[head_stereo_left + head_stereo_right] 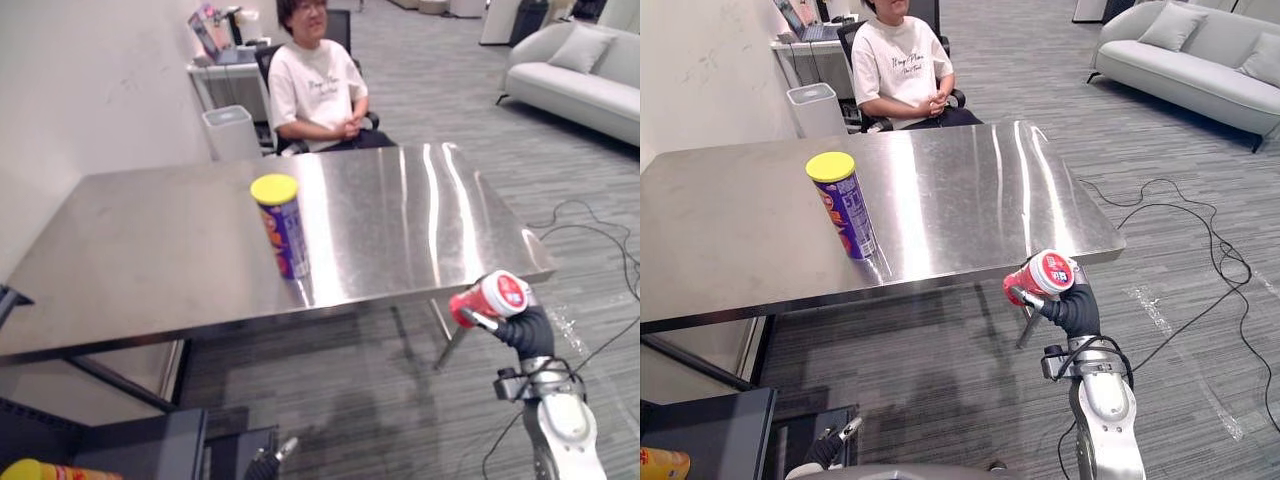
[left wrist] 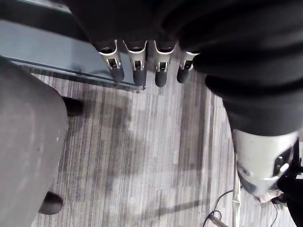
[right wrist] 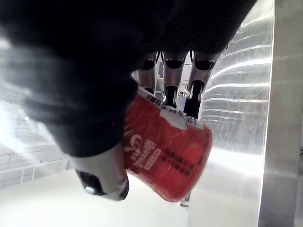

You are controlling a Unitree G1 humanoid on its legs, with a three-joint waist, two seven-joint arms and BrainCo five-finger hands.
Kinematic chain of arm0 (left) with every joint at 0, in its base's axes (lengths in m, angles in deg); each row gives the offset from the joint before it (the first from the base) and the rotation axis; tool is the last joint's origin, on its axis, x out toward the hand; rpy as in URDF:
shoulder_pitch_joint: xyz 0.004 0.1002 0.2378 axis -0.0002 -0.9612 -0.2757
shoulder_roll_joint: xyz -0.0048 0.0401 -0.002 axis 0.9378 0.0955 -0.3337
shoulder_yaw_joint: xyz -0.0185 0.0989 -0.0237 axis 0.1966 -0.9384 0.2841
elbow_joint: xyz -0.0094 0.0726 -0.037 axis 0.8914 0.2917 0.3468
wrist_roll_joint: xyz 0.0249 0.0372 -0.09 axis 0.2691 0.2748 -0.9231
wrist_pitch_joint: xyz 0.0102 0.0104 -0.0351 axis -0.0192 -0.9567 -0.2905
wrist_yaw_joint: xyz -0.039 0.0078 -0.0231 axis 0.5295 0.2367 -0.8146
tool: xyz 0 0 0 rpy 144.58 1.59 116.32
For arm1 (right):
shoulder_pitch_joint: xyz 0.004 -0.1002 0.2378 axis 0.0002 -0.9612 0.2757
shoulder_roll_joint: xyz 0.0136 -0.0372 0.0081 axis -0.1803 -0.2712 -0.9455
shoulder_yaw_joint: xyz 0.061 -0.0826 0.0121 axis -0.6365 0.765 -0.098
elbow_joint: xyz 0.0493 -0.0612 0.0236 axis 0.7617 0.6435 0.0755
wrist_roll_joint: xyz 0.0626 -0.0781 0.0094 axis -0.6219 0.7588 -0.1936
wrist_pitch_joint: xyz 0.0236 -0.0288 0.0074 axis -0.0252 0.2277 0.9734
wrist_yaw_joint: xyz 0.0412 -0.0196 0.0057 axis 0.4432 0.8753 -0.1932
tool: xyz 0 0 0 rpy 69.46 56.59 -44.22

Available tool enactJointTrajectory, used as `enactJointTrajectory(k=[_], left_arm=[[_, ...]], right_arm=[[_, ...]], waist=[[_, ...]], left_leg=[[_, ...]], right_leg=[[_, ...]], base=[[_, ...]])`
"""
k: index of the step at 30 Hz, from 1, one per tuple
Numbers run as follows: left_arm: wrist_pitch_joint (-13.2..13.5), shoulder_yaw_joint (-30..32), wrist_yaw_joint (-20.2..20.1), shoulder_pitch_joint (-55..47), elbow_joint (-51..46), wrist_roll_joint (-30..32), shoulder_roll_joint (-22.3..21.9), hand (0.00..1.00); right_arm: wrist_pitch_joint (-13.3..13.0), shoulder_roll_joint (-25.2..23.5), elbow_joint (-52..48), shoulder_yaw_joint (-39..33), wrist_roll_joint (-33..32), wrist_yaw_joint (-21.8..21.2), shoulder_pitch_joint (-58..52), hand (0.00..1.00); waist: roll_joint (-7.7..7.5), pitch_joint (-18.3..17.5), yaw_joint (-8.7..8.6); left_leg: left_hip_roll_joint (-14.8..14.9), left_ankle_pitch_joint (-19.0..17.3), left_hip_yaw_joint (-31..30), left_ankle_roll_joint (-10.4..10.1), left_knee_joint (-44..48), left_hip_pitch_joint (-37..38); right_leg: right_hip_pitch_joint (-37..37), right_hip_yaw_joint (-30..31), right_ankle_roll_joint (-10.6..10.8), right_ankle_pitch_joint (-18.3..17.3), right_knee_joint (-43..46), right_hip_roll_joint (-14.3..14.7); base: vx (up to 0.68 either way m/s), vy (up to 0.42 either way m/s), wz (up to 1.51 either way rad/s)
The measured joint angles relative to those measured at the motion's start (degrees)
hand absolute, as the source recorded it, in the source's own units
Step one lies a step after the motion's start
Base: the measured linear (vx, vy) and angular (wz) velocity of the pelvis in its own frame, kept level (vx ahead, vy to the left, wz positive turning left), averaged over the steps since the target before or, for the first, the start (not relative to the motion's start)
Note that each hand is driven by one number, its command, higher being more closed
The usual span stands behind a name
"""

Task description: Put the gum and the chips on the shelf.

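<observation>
You have the steel desk (image 1: pixel 150 250) with the yellow-lidded chips can (image 1: pixel 282 228) upright near the middle of its front edge, the red gum tub (image 1: pixel 497 296) off the desk's front right corner, clasped by the right hand (image 3: pixel 169 92), and the left hand (image 2: pixel 137 68) low over the carpet (image 2: pixel 142 156), fingers straight.

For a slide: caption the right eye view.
Right hand holds a red gum container clear of the steel table; yellow-lidded chips can stands on it.

No legible text: white lettering on the gum can (image 3: pixel 170 151) (seen at a slant) is unreadable.
</observation>
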Motion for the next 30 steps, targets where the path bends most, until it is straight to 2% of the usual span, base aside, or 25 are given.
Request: enactJointTrajectory(k=[4, 6, 8, 9, 10, 11, 12, 13, 14, 15, 16, 17, 18, 19, 20, 21, 22, 24, 25, 26, 27, 28, 30], left_arm=[[0.3, 2.27, -0.02, 0.39, -1.46, -0.54, -0.34, 0.0], [0.57, 3.46, 0.07, 0.65, -3.02, -2.25, -0.69, 0.0], [1.16, 3.95, 0.17, 0.68, -3.73, -2.68, -0.73, 0.0], [1.16, 3.71, 0.3, 0.66, -4.67, -2.68, -0.57, 0.0], [1.31, 3.73, 0.38, 0.62, -5.45, -2.66, -0.47, 0.0], [1.48, 3.88, 0.54, 0.57, -5.45, -2.67, -0.48, 0.0], [1.61, 4.62, 0.82, 0.82, -5.38, -2.6, -0.39, 0.0], [1.56, 4.1, 0.93, 0.8, -5.59, -2.43, -0.22, 0.0], [1.56, 3.8, 0.94, 0.73, -5.62, -2.27, -0.04, 0.0], [1.49, 2.69, 0.85, 0.64, -5.43, -1.41, -0.1, 0.0], [1.44, 1.94, 0.79, 0.5, -5.39, -1.35, -0.27, 0.0], [1.44, 0.75, 0.52, 0.36, -5.76, -1.35, -1.28, 0.0], [1.44, 0.32, 0.31, 0.28, -6.08, -1.67, -1.63, 0.0], [1.4, -0.34, 0.02, 0.34, -7.29, -1.93, -2.35, 0.0], [1.41, -1.72, -0.06, -0.02, -9.54, -3.66, -2.5, 0.0], [1.47, -2.57, -0.32, -0.31, -10.6, -5.93, -2.29, 0.0], [1.48, -2.43, -0.72, -0.84, -10.98, -7.92, -1.62, 0.0], [1.29, -2.58, -1.46, -1.66, -10.67, -9.04, -1.3, 0.0], [1.18, -3.2, -1.89, -1.65, -10.59, -9.02, -1.3, 0.0], [1.05, -4.82, -2.96, -1.83, -10.49, -8.99, -1.55, 0.0], [1.04, -4.88, -3.31, -1.89, -10.4, -9.0, -1.84, 0.0], [1.03, -4.83, -3.57, -1.9, -10.35, -9.02, -2.19, 0.0], [1.04, -4.7, -3.7, -1.35, -10.36, -8.91, -2.14, 0.0]], right_arm=[[-0.02, 0.01, -0.56, -0.18, 0.0, 0.07, 0.26, 1.0], [-0.1, 0.05, -1.42, -0.11, 0.0, 0.04, 0.59, 1.0], [-0.11, 0.14, -1.42, -0.07, 0.03, 0.1, 1.4, 1.0], [-0.12, 0.24, -1.42, 0.08, 0.04, 0.14, 2.27, 1.0], [-0.15, 0.65, -1.43, 0.04, 0.04, 0.16, 3.38, 1.0], [-0.15, 0.98, -1.43, 0.05, 0.05, 0.16, 3.78, 1.0], [-0.1, 1.45, -1.34, -0.05, 0.07, 0.1, 4.94, 1.0], [-0.06, 1.46, -1.3, -0.01, 0.07, 0.2, 5.63, 1.0], [-0.07, 1.52, -1.32, -0.03, 0.07, 0.19, 5.66, 1.0], [-0.18, 1.74, -1.64, -0.14, 0.06, 0.17, 5.15, 1.0], [-0.26, 1.88, -1.87, -0.21, 0.05, 0.16, 4.58, 1.0], [-0.44, 2.49, -2.05, -1.4, -0.05, 0.16, 2.85, 1.0], [-0.44, 2.87, -2.13, -2.0, -0.07, 0.11, 2.21, 1.0], [-0.44, 3.28, -2.35, -3.19, -0.12, 0.12, 1.48, 1.0], [-0.13, 3.29, -1.02, -3.74, -0.23, 0.03, 1.19, 1.0], [0.03, 3.2, -0.72, -3.46, -0.22, -0.36, 1.17, 1.0], [-0.18, 2.14, -0.71, -3.01, -0.24, -0.89, 1.58, 1.0], [-0.43, 1.04, 1.73, -3.44, -0.56, -0.93, 3.53, 1.0], [-0.43, 0.7, 2.71, -3.62, -0.59, -0.92, 3.54, 1.0], [-0.46, 0.16, 3.08, -4.19, -0.59, -0.93, 2.26, 1.0], [-0.48, 0.16, 2.82, -4.09, -0.57, -1.04, 1.75, 1.0], [-0.58, 0.02, 2.63, -3.88, -0.55, -1.19, 1.21, 1.0], [-0.52, -0.65, 2.83, -3.2, -0.54, -1.43, 1.16, 1.0]], waist=[[-0.25, 2.56, 0.67], [-0.32, 4.95, 1.31], [-0.14, 6.03, 1.47], [-0.38, 6.02, 1.64], [-0.71, 6.12, 1.58], [-0.66, 6.06, 1.58], [0.09, 6.61, 1.89], [0.13, 6.73, 2.29], [-0.09, 6.85, 2.39], [0.0, 6.73, 1.56], [0.39, 6.49, 1.05], [1.53, 5.77, -0.27], [2.25, 5.33, -0.49], [4.08, 4.6, -0.74], [3.09, 4.73, -0.91], [2.7, 4.45, -0.87], [2.41, 4.05, -0.64], [3.88, 4.34, -0.5], [3.91, 4.37, -0.59], [3.37, 4.15, -0.73], [3.51, 3.76, -0.76], [3.64, 3.33, -0.79], [4.13, 3.07, -1.08]], left_leg=[[0.32, 0.03, -2.32, -0.06, 2.03, -2.23], [0.46, 0.03, -2.9, -0.08, 4.07, -3.8], [1.08, 0.16, 2.16, 1.57, 7.89, -6.79], [1.05, 1.82, 5.54, 3.97, 11.77, -10.45], [1.45, 3.64, 8.49, 6.15, 13.59, -13.57], [1.4, 5.05, 9.46, 5.94, 11.52, -13.35], [4.23, 0.07, 15.3, 5.91, 16.89, -13.63], [7.86, -4.54, 21.31, 7.53, 27.64, -13.61], [9.3, -5.48, 23.58, 7.95, 31.5, -12.67], [11.56, -5.85, 26.63, 7.7, 36.75, -10.2], [12.51, -5.83, 27.44, 7.71, 38.47, -9.37], [15.24, -3.72, 30.34, 8.52, 40.87, -7.76], [16.33, -0.12, 31.82, 9.77, 40.5, -7.39], [17.58, 5.52, 34.76, 10.96, 38.39, -7.47], [16.02, 5.36, 40.39, 11.52, 36.23, -8.09], [14.88, 5.42, 42.44, 11.63, 32.38, -7.69], [12.16, 5.22, 43.52, 11.33, 25.16, -6.61], [14.94, 2.77, 50.26, 7.58, 25.58, -6.16], [14.91, 2.85, 50.97, 7.48, 25.07, -6.09], [13.06, 3.29, 51.42, 6.32, 21.67, -5.88], [11.95, 3.27, 51.22, 5.51, 19.49, -5.99], [10.26, 3.1, 50.36, 4.5, 15.76, -6.26], [5.9, 3.13, 47.62, 4.14, 6.55, -7.94]], right_leg=[[0.15, -2.69, -0.69, -0.46, 0.68, 0.21], [0.07, -4.68, -1.04, -1.7, 2.65, -0.07], [-1.3, -6.4, -2.45, -3.58, 6.03, -0.61], [-3.81, -5.33, -4.21, -5.37, 7.7, -0.7], [-5.43, -3.68, -5.09, -5.71, 7.68, 0.03], [-5.89, -3.71, -5.02, -5.57, 7.54, 0.1], [-6.68, -5.93, -4.94, -4.87, 8.1, -0.77], [-7.25, -6.83, -5.15, -5.01, 9.64, -1.13], [-7.15, -7.16, -5.23, -5.06, 9.95, -1.57], [-6.83, -8.65, -5.17, -5.02, 10.2, -3.03], [-7.03, -9.89, -5.15, -5.04, 10.49, -3.75], [-8.86, -12.94, -5.68, -5.6, 12.39, -6.05], [-10.1, -14.34, -5.45, -5.89, 13.91, -6.94], [-12.12, -16.36, -4.18, -6.5, 17.21, -8.41], [-14.0, -19.92, -4.13, -6.95, 20.28, -12.03], [-14.13, -22.57, -3.82, -7.28, 20.25, -12.65], [-12.39, -26.18, -4.36, -6.73, 15.74, -11.64], [-9.75, -33.75, -4.71, -6.11, 17.15, -11.54], [-8.68, -35.67, -4.86, -6.22, 17.98, -12.06], [-6.44, -40.04, -4.87, -6.22, 18.53, -13.36], [-5.86, -41.53, -4.86, -6.22, 18.49, -13.68], [-5.66, -43.4, -4.86, -6.22, 18.41, -13.91], [-6.67, -47.04, -4.09, -5.74, 18.65, -14.55]], base=[[-0.01, -0.025, 0.37], [-0.07, -0.017, 0.55], [-0.11, -0.002, 0.69], [-0.13, -0.037, 0.79], [-0.14, -0.062, 0.81], [-0.15, -0.039, 0.66], [-0.15, -0.001, 0.42], [-0.13, 0.011, 0.33], [-0.08, -0.011, 0.44], [-0.03, 0.027, 0.55], [-0.05, 0.097, 1.09], [-0.07, 0.136, 1.05], [-0.06, 0.176, 1.29], [-0.09, 0.184, 1.42], [-0.08, 0.146, 1.6], [-0.09, 0.019, 1.73], [-0.05, -0.049, 1.38], [-0.05, 0.007, 1.38], [-0.06, 0.104, 1.62], [-0.05, 0.119, 1.34], [-0.07, 0.178, 1.41], [-0.1, 0.208, 1.03], [-0.13, 0.241, 1.08]])
